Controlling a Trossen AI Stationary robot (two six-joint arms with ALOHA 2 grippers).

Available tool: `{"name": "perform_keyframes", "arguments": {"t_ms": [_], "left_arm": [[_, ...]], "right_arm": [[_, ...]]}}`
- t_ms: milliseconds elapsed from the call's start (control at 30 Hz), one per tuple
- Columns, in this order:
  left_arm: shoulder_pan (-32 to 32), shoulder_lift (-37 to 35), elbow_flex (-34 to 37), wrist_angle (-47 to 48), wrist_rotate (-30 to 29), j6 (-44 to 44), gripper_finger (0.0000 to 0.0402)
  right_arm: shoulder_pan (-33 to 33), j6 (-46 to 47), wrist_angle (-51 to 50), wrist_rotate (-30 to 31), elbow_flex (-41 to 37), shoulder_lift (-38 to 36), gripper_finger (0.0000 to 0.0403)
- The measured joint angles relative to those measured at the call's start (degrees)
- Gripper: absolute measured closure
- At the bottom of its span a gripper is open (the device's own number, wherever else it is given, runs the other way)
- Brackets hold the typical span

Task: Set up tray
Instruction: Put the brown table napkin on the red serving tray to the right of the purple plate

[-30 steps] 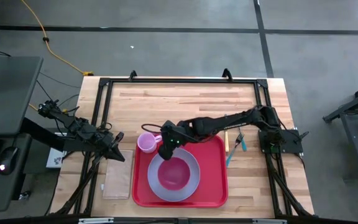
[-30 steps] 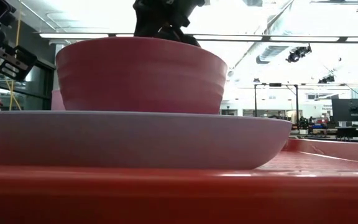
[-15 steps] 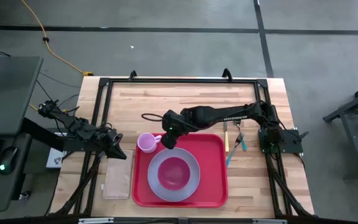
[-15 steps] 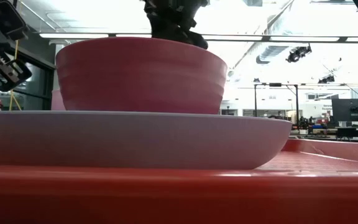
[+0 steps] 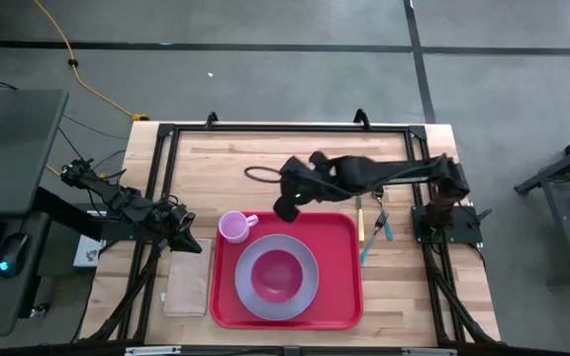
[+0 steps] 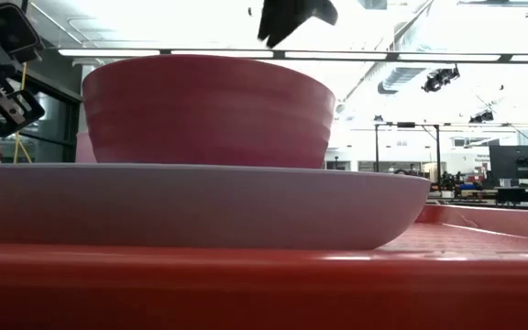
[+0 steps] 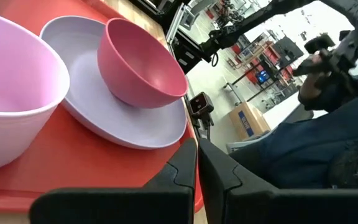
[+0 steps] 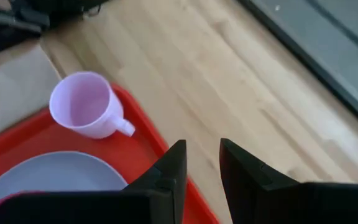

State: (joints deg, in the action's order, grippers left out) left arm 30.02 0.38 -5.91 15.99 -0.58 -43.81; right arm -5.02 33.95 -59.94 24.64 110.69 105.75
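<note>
High view: the tray (image 5: 342, 259) lay at the near middle of the bench (image 5: 295, 158), carrying the plate (image 5: 305, 282) with the bowl (image 5: 276, 276) on it. The cup (image 5: 233, 226) sat at the tray's ten o'clock corner, the napkin (image 5: 186, 284) lay at nine, and cutlery (image 5: 374, 223) lay at two. The right tool (image 5: 287, 205) hovered off the tray's twelve o'clock edge, grasping nothing. The left tool (image 5: 188, 240) waited above the napkin.

Low view: bowl and plate filled the frame.

Left wrist view: the fingers (image 7: 219, 171) were clenched on nothing.

Right wrist view: the fingers (image 8: 248, 169) stood slightly parted, released, above the tray rim (image 8: 153, 137).

Risk, as I judge it: reaching for the cutlery, the right arm could clip the tray's rim and jolt it.

No writing was readable.
</note>
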Motion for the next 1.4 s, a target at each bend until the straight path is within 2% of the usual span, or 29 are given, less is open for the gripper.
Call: {"name": "perform_keyframes", "arguments": {"t_ms": [367,800,1200,1400], "left_arm": [[0.0,0.0,0.0,0.0,0.0,0.0,0.0357],[0.0,0.0,0.0,0.0,0.0,0.0,0.0357],[0.0,0.0,0.0,0.0,-0.5,-0.2,0.0357],[0.0,0.0,0.0,0.0,-0.5,-0.5,0.0357]], "right_arm": [[-4.2,1.3,-8.0,11.1,0.0,-9.8,0.0329],[-13.8,15.4,-23.8,23.4,-0.1,-15.0,0.0329],[-20.6,21.5,-30.0,27.7,-0.4,-15.6,0.0329],[-20.9,21.6,-25.4,27.5,-8.9,-19.9,0.0329]]}}
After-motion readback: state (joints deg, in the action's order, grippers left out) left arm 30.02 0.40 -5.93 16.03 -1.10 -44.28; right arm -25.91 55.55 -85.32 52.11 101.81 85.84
